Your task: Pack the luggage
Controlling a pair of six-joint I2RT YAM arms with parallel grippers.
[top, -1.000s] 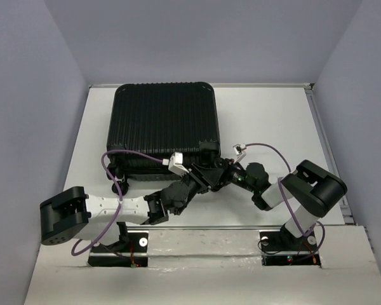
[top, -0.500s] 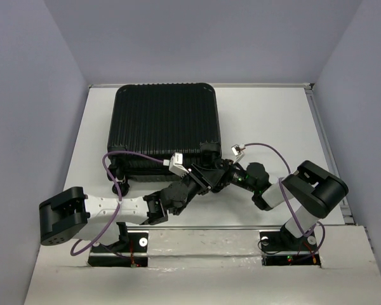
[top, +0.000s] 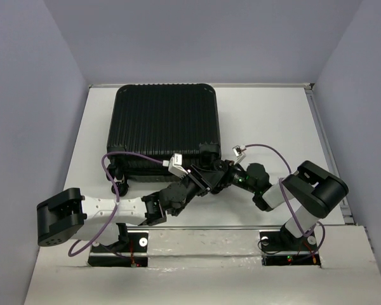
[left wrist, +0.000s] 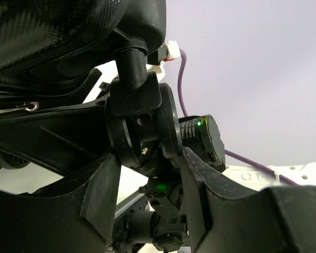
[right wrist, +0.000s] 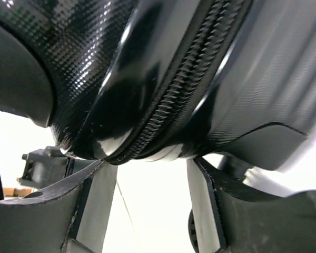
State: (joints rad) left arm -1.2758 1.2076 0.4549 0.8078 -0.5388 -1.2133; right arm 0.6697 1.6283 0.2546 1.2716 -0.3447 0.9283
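The luggage [top: 165, 124] lies closed on the desk [top: 273, 124]. Your right gripper [right wrist: 150, 195] gapes wide under its zipper seam [right wrist: 171, 105]. The left gripper [left wrist: 147, 182] has its fingers [left wrist: 102, 203] straddling a caster wheel [left wrist: 142, 132], and I cannot tell if they grip it. Trace the seam slowly.

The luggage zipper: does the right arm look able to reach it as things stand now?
Probably yes. In the right wrist view the zipper of the luggage runs just above the right arm's fingers. They stand apart, and nothing shows between them and the zipper. A short move forward should be enough.
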